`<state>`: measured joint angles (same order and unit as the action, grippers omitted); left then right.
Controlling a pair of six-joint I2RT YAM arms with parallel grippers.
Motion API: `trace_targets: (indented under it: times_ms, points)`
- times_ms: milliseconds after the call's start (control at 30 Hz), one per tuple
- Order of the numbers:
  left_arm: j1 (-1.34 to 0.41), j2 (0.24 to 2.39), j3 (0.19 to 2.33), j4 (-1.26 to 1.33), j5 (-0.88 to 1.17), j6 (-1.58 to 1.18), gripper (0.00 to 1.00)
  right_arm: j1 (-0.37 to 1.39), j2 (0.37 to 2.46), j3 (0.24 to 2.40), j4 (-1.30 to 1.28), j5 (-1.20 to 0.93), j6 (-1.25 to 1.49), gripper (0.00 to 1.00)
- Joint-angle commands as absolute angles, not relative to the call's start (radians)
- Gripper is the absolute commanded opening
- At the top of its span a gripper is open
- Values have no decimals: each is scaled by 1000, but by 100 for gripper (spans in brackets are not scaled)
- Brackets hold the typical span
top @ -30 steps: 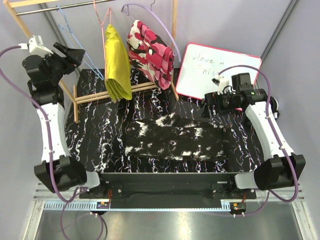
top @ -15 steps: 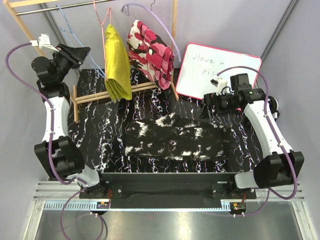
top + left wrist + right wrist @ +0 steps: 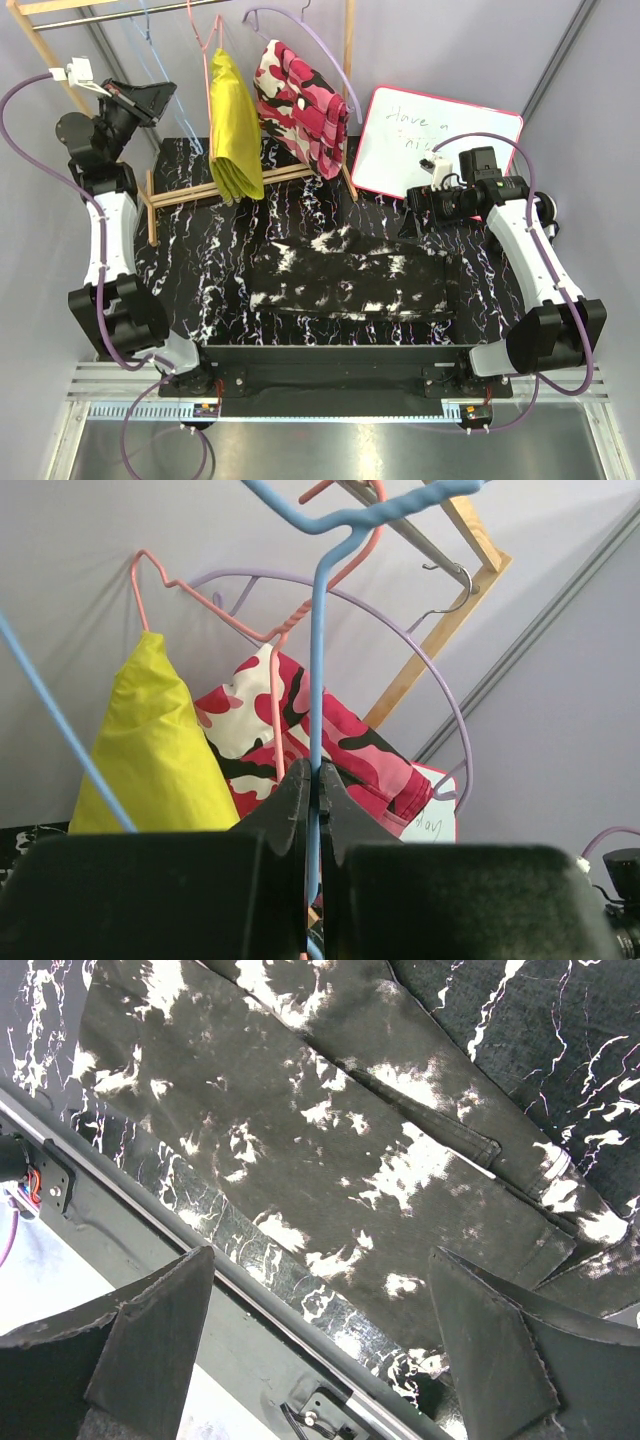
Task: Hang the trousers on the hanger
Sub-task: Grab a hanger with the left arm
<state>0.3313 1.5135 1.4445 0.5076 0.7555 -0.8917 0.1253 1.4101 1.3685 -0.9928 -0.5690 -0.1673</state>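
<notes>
The floppy black fabric trousers with white blotches (image 3: pixel 350 275) lie flat at the lower centre of the top view on the black, white-veined tabletop (image 3: pixel 200 260). My right gripper (image 3: pixel 412 222) hangs over their right end with its fingers spread. Farther back, at the upper left of that view, my left gripper (image 3: pixel 313 778) is pinched on the thin light-blue wire hanger (image 3: pixel 318 660), just beside a pink wire hanger (image 3: pixel 278 680).

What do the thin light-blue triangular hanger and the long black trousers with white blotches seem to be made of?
The thin light-blue hanger: probably metal wire with a smooth painted or plastic-coated finish; it is thin, round and twisted at the neck. The black trousers with white blotches: a matt woven fabric, perhaps cotton or denim; it lies flat and limp, with stitched seams showing.
</notes>
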Motion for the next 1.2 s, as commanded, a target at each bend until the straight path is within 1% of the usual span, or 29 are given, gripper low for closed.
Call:
trace_targets:
  times_ms: [0,67,167,200,267,300,367,400,433,467,500,600,633,700,800,867,967,1033,1067,1133,1167]
  points:
    - [354,1457,1453,555,819,-845,0,127,1390,1373,-997,-591,-173,94]
    - [362,1411,1413,558,856,-853,0,127,1387,1377,-999,-589,-175,94]
    - [370,1280,1255,551,885,-822,0,127,1382,1385,-997,-580,-179,94]
    - [371,1194,1221,531,879,-810,0,127,1381,1387,-997,-572,-183,94]
    - [373,1100,1125,447,864,-783,0,127,1382,1391,-997,-566,-189,95]
    - [374,1009,1094,405,855,-775,0,127,1382,1396,-997,-558,-195,96]
    - [373,918,1025,254,815,-755,0,127,1384,1405,-1003,-554,-202,97]
    - [373,831,1014,168,789,-736,0,127,1388,1419,-1011,-549,-218,100]
    - [373,787,1003,12,767,-720,0,127,1391,1428,-1020,-552,-227,100]
    - [373,741,959,-27,767,-706,0,126,1394,1437,-1043,-557,-238,100]
    - [370,648,934,-46,772,-700,0,127,1402,1453,-1054,-571,-262,100]
    - [370,495,865,-109,827,-650,0,126,1402,1466,-1074,-630,-299,100]
    - [370,468,850,-120,898,-641,0,127,1401,1468,-1083,-658,-307,100]
    - [368,408,805,-164,960,-634,0,127,1394,1466,-1088,-756,-313,100]
    - [359,362,766,-256,1046,-563,0,127,1376,1479,-1091,-842,-314,100]
    - [359,350,740,-284,1091,-502,0,127,1355,1482,-1049,-867,-290,100]
    - [341,376,706,-288,1115,-489,0,127,1284,1438,-935,-929,-212,100]
    - [254,405,693,-290,1083,-477,0,127,1237,1396,-858,-974,-169,100]
    - [147,447,692,-294,1062,-460,0,127,1227,1387,-841,-986,-129,100]
    - [10,497,701,-299,964,-442,0,127,1221,1371,-815,-1015,-98,100]
    - [-140,543,715,-299,921,-411,0,126,1223,1367,-805,-1017,-53,100]
